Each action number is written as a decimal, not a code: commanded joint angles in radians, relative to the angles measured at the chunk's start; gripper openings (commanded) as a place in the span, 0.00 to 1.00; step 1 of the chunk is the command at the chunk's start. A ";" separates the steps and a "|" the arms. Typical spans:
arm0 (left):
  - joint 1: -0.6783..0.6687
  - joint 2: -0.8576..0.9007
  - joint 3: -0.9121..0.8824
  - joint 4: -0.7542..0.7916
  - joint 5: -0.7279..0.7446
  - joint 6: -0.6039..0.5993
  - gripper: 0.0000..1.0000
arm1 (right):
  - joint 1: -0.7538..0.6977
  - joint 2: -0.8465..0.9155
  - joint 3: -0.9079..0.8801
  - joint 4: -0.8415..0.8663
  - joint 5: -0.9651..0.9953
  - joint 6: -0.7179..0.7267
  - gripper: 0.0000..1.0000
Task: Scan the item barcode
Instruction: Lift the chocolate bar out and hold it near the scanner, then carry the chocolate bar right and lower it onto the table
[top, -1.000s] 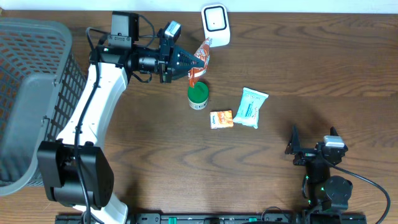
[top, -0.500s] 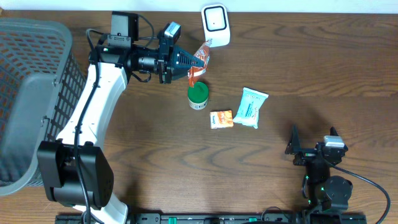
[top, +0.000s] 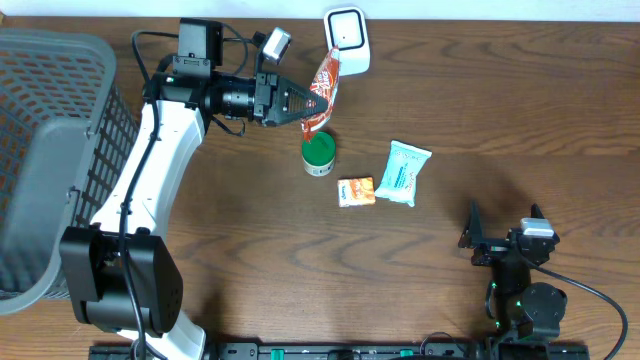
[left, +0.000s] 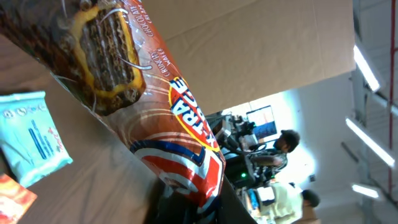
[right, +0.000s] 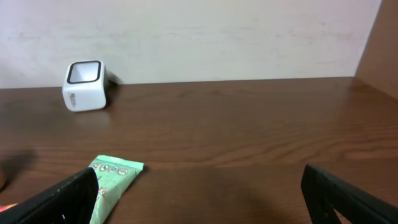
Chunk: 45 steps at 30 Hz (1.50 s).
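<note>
Beside boxy white scanner (top: 346, 40), glossy, crinkled, seemingly foil snack wrapper (top: 323, 85) pinched in left jaws; right jaws wide apart

light: even, soft | shadows: faint | glare: ceiling strips (left: 365, 65), left wrist view | focus: sharp

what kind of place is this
Likely a lab or office rigged as a mock shop checkout: a white barcode scanner and a grey plastic basket share the table, and the left wrist view shows a person among monitors behind.

Top-down overhead; low right-wrist view toward shared white scanner (top: 346, 38).
</note>
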<state>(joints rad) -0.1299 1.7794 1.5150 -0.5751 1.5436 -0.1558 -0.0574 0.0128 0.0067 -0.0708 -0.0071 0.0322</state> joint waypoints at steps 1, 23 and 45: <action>-0.035 -0.003 -0.006 -0.039 0.029 0.070 0.07 | 0.009 -0.004 -0.001 -0.004 0.002 -0.014 0.99; -0.312 0.103 -0.027 -0.077 -0.102 0.118 0.07 | 0.009 -0.004 -0.001 -0.004 0.002 -0.014 0.99; -0.275 0.129 -0.027 -0.151 -0.416 -0.131 0.07 | 0.009 -0.004 -0.001 -0.004 0.002 -0.014 0.99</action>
<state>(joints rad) -0.3904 1.9121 1.4933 -0.6899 1.3193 -0.3481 -0.0574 0.0128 0.0067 -0.0708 -0.0074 0.0322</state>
